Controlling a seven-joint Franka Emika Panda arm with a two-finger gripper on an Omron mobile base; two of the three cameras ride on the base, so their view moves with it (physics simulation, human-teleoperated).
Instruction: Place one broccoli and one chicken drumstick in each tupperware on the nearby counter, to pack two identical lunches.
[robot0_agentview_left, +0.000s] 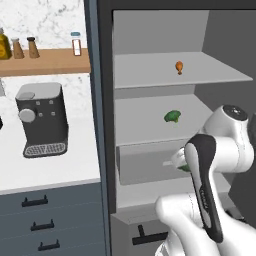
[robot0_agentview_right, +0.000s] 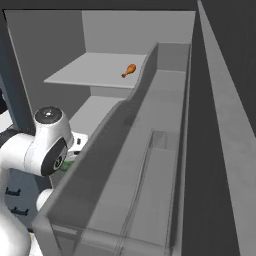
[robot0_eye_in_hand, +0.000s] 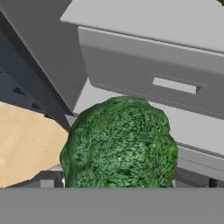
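Claw is clamped on one broccoli (robot0_eye_in_hand: 119, 144): the floret sits dead ahead of the hand camera, right between the fingers, head forward, and shows as a green sliver behind the forearm in the left base view. Relative to the claw, the second broccoli (robot0_agentview_left: 172, 117) sits just above on the middle fridge shelf, and the orange chicken drumstick (robot0_agentview_left: 179, 66) higher again on the top shelf. My read: the carry goes out of the fridge and left to the counter (robot0_agentview_left: 55, 172); tupperware location can't be told.
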